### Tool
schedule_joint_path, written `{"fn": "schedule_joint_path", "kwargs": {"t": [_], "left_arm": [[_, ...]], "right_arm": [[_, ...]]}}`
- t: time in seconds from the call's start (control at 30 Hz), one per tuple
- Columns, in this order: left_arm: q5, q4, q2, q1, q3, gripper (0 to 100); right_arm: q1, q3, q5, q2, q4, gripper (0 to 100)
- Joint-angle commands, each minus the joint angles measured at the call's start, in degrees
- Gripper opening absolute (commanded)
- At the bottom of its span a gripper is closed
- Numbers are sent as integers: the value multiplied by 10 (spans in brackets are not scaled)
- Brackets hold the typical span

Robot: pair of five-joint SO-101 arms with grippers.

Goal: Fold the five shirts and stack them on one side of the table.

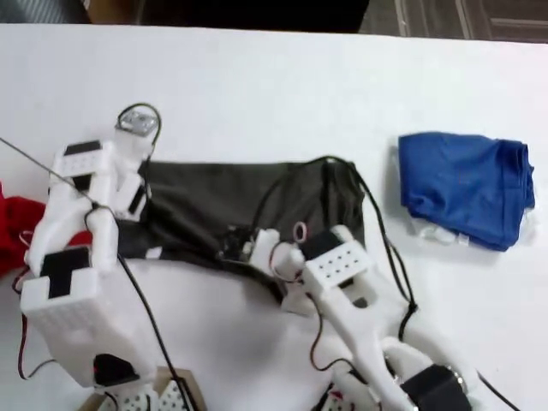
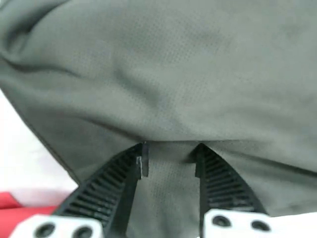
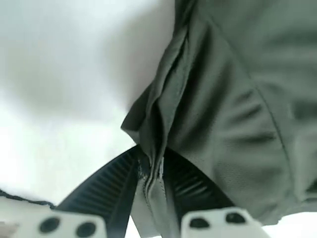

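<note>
High view: the dark shirt (image 1: 214,201) lies mid-tabletop (image 1: 257,86), with a folded blue shirt (image 1: 467,184) apart on the right arm's side and a red shirt (image 1: 15,224) at the opposite edge. The left hand (image 2: 170,159) is released, its fingers spread over the dark shirt. The right hand (image 3: 153,168) is clenched on its bunched edge.

On my console, two arms: left arm (image 1: 73,257) and right arm (image 1: 364,330), white moulded shells, black servo blocks, thin black and red cables (image 1: 147,318) trailing. The right arm's panel (image 1: 338,265) bears a dot grid, possibly screw holes. Both left gripper (image 2: 171,148) and right gripper (image 3: 151,161): black ribbed fingers (image 2: 109,188) on white bases with dark round sockets.
</note>
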State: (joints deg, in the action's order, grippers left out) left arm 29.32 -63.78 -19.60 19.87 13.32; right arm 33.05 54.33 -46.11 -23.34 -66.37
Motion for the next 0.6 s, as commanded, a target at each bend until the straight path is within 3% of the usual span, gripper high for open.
{"fn": "schedule_joint_path", "kwargs": {"t": [0.0,0.07,0.27,0.57], "left_arm": [[-4,13,-6,2,-2,180],[-4,13,-6,2,-2,180],[-4,13,-6,2,-2,180],[-4,13,-6,2,-2,180]], "right_arm": [[-4,-18,-4,-50,-8,28],[-6,-18,-4,-65,-10,40],[-11,-17,19,-79,-51,220],[-7,-6,19,-73,-36,197]]}}
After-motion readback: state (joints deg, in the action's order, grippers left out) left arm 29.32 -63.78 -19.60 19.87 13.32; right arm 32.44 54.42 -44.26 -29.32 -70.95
